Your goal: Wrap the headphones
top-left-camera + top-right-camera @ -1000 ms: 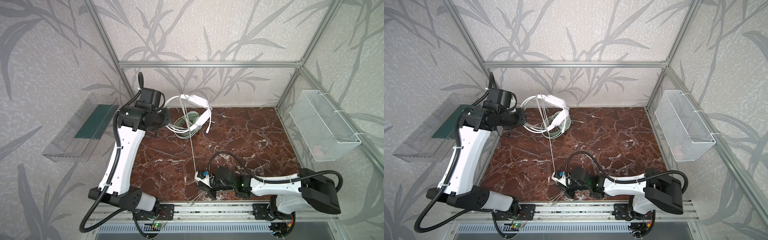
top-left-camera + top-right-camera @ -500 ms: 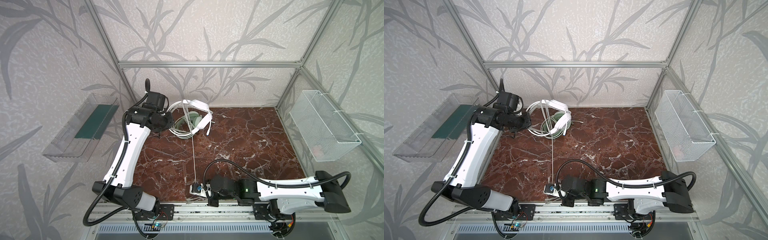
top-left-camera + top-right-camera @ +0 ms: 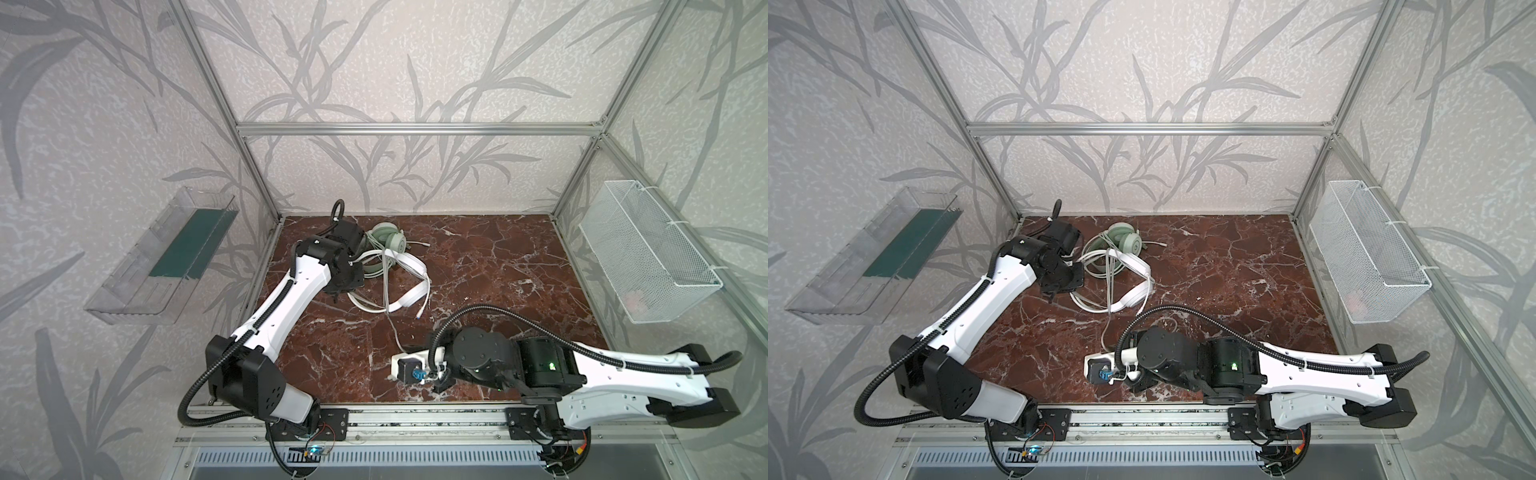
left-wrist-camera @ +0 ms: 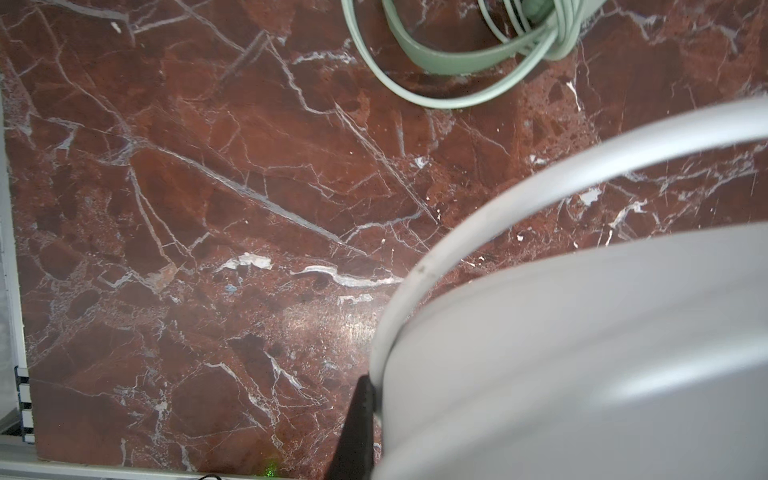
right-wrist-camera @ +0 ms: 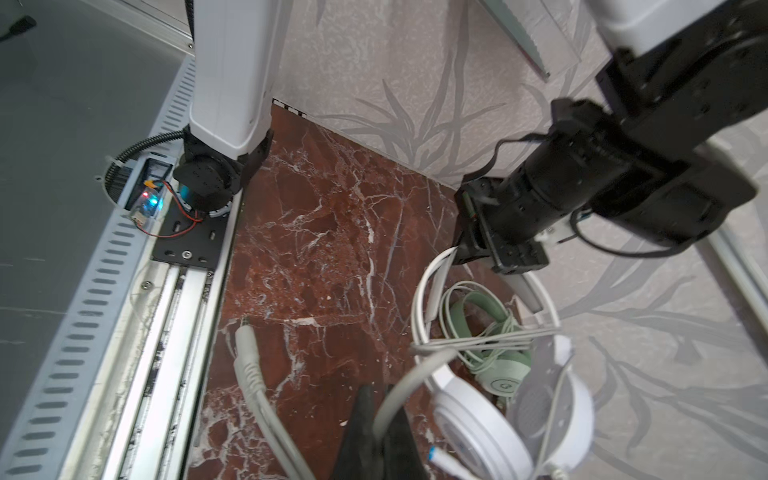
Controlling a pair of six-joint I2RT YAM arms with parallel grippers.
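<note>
— Marble, dark red with white veins, makes the table (image 3: 498, 270). Both headsets are on its back left part.
— Which one is where?
— Green headphones (image 3: 395, 242) lie closest to the back wall, cups side by side. White headphones (image 3: 409, 299) are just in front, the two close together but separate, with strands of cable (image 3: 392, 328) crossing over the white band.
— And the left claw (image 5: 467, 249)?
— Closed on the middle of the white band, low over the table. Its wrist view shows that band close up and loops of the green set beyond.
— The right one?
— Right claw (image 5: 380, 411) is near the front edge, well apart from the headsets. Its fingers are pinched on the cable, which in both top views runs from the white headphones across the table to it.
— Whose cable is it?
— The white headphones'; its strands cross the white band. A plug end (image 5: 246, 328) shows just beside that claw, near the front rail.
</note>
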